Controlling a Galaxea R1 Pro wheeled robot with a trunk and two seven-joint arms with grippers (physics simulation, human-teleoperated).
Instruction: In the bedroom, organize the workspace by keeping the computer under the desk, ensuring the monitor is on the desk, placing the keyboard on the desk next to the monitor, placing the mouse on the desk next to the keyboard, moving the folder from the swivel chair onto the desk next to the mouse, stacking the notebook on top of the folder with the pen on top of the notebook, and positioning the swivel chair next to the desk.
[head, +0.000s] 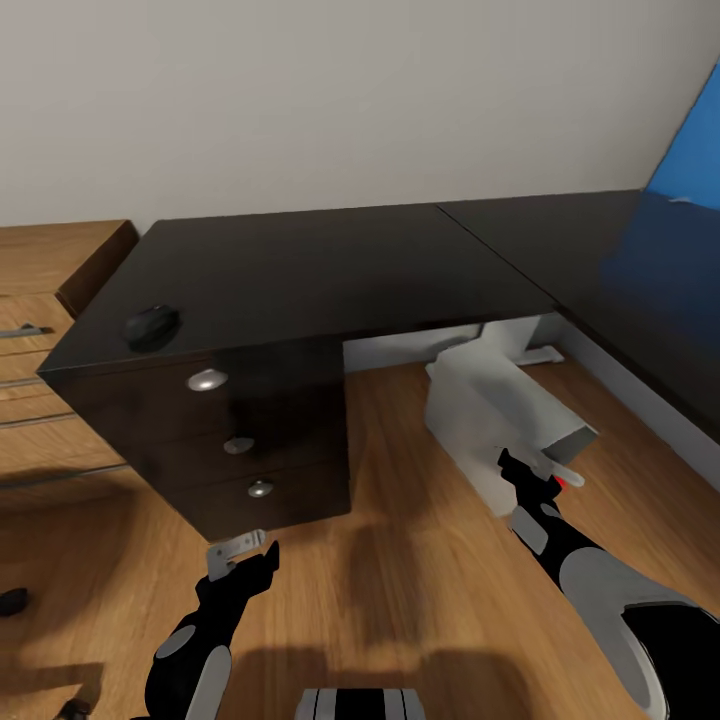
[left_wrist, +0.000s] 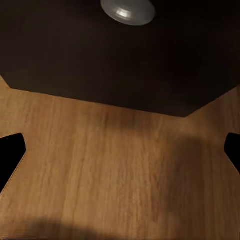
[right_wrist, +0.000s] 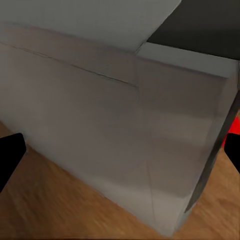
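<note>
The glossy black desk (head: 330, 270) runs along the wall and turns at the right. A dark mouse (head: 152, 327) lies at the desk's left front corner. The light-grey computer (head: 500, 410) sits skewed on the wood floor, its far end under the desk's edge. My right gripper (head: 535, 480) hangs open just in front of its near end, by the red dot (head: 572, 482). In the right wrist view the computer (right_wrist: 110, 135) spans the space between the spread fingers (right_wrist: 10, 155). My left gripper (head: 245, 560) is open above the floor before the desk drawers (head: 250, 440). A bright-blue wall shows at the top right.
A low oak drawer unit (head: 40, 330) stands left of the desk. A small dark object (head: 12, 600) lies on the floor at the far left. A round drawer knob (left_wrist: 127, 10) is close ahead of the left gripper (left_wrist: 120, 160). Wood floor (head: 400, 580) lies between both arms.
</note>
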